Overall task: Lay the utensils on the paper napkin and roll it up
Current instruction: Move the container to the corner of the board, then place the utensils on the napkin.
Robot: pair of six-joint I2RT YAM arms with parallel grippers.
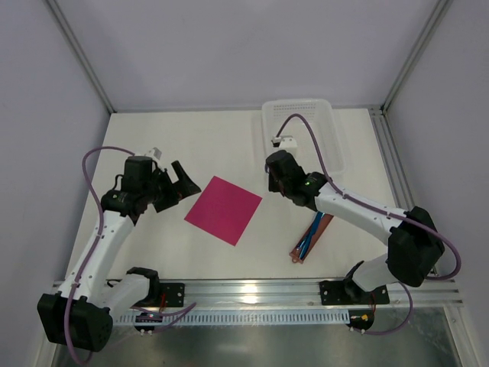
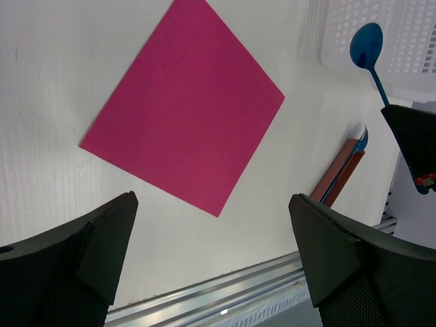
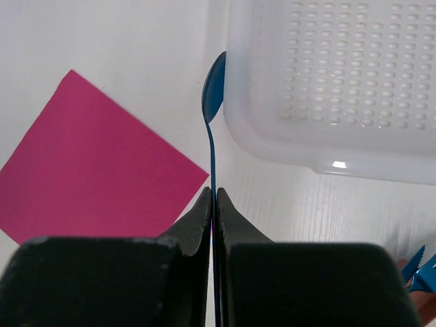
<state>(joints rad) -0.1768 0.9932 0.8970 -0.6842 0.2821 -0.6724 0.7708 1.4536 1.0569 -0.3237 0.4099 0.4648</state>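
Note:
The magenta paper napkin [image 1: 224,209] lies flat on the table between the arms; it also shows in the left wrist view [image 2: 184,105] and the right wrist view [image 3: 88,170]. My right gripper [image 1: 270,174] [image 3: 213,197] is shut on the thin handle of a blue spoon [image 3: 214,88], held above the table beside the napkin's right corner, bowl towards the basket. The spoon also shows in the left wrist view [image 2: 368,48]. More blue utensils [image 1: 310,234] [image 3: 419,269] lie in a reddish-brown sleeve [image 1: 313,241]. My left gripper [image 1: 183,180] [image 2: 214,252] is open and empty, left of the napkin.
A white mesh basket [image 1: 299,130] [image 3: 334,75] stands at the back right, close to the spoon's bowl. The sleeve [image 2: 337,174] lies near the front right. A metal rail [image 1: 252,290] runs along the near table edge.

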